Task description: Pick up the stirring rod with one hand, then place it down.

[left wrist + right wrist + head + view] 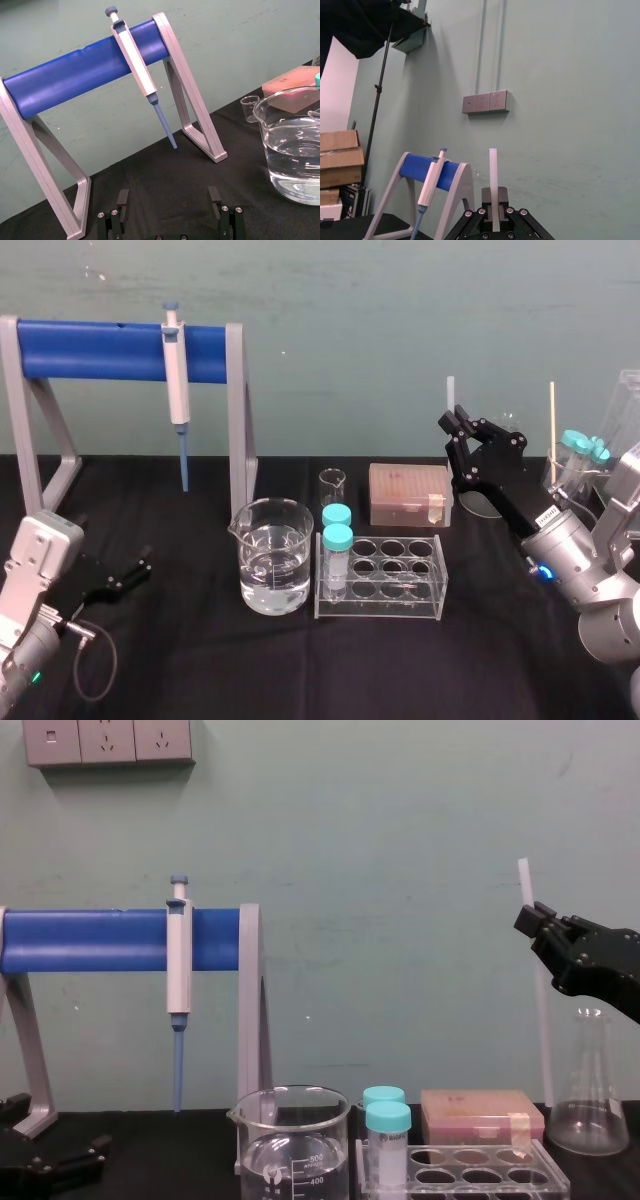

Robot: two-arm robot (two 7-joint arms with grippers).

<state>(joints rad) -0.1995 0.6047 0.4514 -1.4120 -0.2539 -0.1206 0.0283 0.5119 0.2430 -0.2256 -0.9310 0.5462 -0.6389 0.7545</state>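
The left gripper rests low by the left edge of the black table, jaws wide apart and holding nothing, parked out of the way because the task needs one hand only. Behind it, toward the back left corner, a grey stand with a blue bar carries the pipette, hung tip-down so it touches nothing. Near the table's middle sit a beaker of water and, just beside it, a clear tube rack with two teal-capped tubes; a pink tip box lies behind the rack. Toward the back right, the right gripper is raised well above the table, its jaws clamped on the stirring rod close to the rod's top end. The rod hangs nearly upright, most of its length below the grip, just beside the empty flask; its lower end is hidden behind the tip box, so I cannot tell whether it clears the table. The pick-up looks done; laying it down likely calls for tilting it flat over a bare patch of cloth
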